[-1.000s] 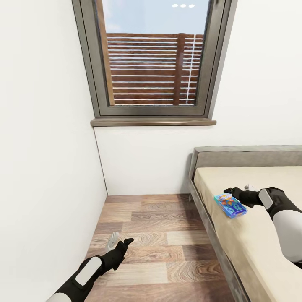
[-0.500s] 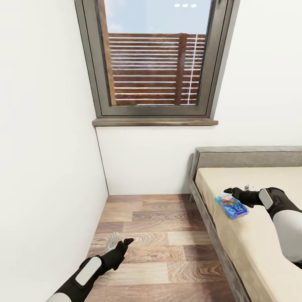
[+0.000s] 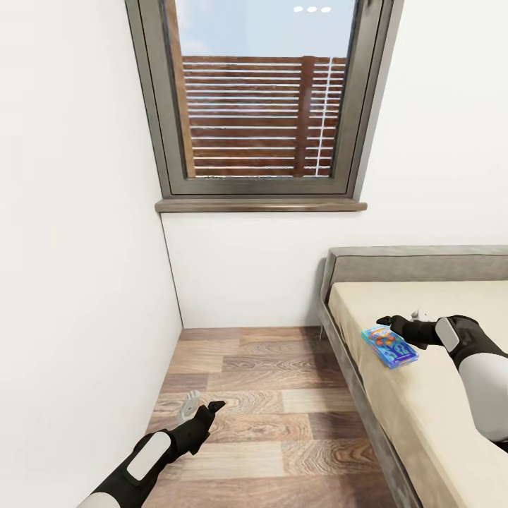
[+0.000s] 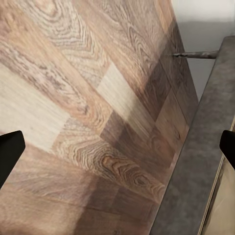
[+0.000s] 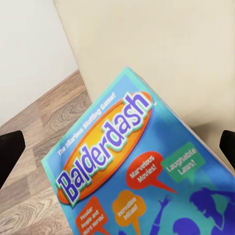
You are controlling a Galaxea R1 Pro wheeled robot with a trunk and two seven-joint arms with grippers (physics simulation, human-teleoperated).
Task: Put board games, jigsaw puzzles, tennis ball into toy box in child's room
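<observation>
One flat blue cardboard board game (image 5: 142, 171) lettered "Balderdash" lies at the beige bed's (image 3: 437, 409) left edge; right gripper (image 3: 386, 325) spread beside it, left gripper (image 3: 201, 408) spread over wood floor (image 3: 282, 402)

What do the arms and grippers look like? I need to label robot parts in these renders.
Both arms have white segments joined by black sections, each forearm carrying a pale grey oblong panel. The left gripper has one pale grey and one black finger; the right gripper is black with a small white part. No cables show.

Head view wide; wrist views close on floor (image 4: 73, 98), bed (image 3: 423, 395).
</observation>
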